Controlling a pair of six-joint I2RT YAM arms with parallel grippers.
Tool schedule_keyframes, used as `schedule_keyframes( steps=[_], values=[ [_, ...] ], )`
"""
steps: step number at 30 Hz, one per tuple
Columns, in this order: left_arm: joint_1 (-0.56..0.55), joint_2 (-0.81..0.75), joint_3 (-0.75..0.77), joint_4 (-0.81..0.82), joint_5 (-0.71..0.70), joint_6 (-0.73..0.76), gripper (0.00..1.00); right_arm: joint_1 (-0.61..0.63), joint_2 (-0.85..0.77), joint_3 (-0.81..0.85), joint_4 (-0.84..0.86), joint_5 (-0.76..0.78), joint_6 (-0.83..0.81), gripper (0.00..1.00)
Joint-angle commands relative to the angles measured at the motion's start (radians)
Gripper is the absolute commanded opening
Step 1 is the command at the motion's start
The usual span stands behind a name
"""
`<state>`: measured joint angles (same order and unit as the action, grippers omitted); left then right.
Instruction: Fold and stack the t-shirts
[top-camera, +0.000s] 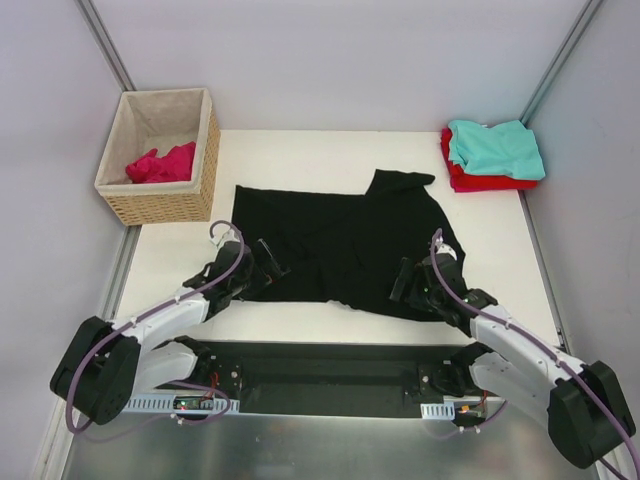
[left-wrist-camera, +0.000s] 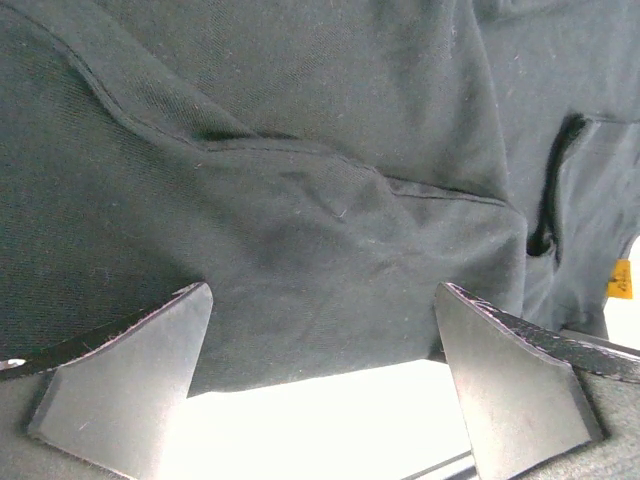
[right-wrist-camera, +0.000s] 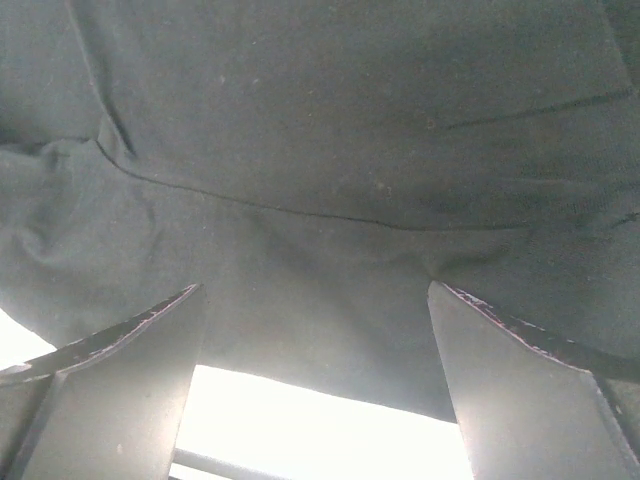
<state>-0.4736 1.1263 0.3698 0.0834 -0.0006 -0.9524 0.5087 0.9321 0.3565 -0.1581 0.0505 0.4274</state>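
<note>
Orange tag (left-wrist-camera: 620, 281) on the black t-shirt (left-wrist-camera: 300, 220) is unreadable.

White table (top-camera: 300, 150) bears black tee (top-camera: 340, 250), red tee (top-camera: 490, 184) and wicker basket (top-camera: 160, 205).

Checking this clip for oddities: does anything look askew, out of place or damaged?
The black t-shirt lies rumpled and crooked mid-table, one sleeve poking toward the far edge. The pink t-shirt sits crumpled in the basket. The teal t-shirt rests askew on the red t-shirt. No damage shows.

Black tee (top-camera: 340, 240) lies rumpled centrally, teal tee (top-camera: 497, 148) atop red tee (top-camera: 470, 181) far right, pink tee (top-camera: 160, 165) in basket (top-camera: 160, 206).
</note>
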Motion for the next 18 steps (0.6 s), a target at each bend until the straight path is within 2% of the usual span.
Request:
schedule_keyframes(
  steps=[1, 8, 10, 18],
  values=[
    [-0.043, -0.031, -0.117, -0.356, 0.030, -0.074, 0.99, 0.017, -0.071, -0.028, -0.219, 0.054, 0.048, 0.96],
    [-0.066, -0.158, -0.131, -0.477, 0.007, -0.138, 0.99, 0.051, -0.143, -0.030, -0.300, 0.087, 0.082, 0.96],
    [-0.071, -0.212, -0.112, -0.536, -0.041, -0.144, 0.99, 0.056, -0.160, -0.024, -0.327, 0.115, 0.083, 0.96],
    [-0.071, -0.339, 0.046, -0.715, -0.114, -0.125, 0.99, 0.065, -0.200, 0.036, -0.399, 0.166, 0.062, 0.96]
  ],
)
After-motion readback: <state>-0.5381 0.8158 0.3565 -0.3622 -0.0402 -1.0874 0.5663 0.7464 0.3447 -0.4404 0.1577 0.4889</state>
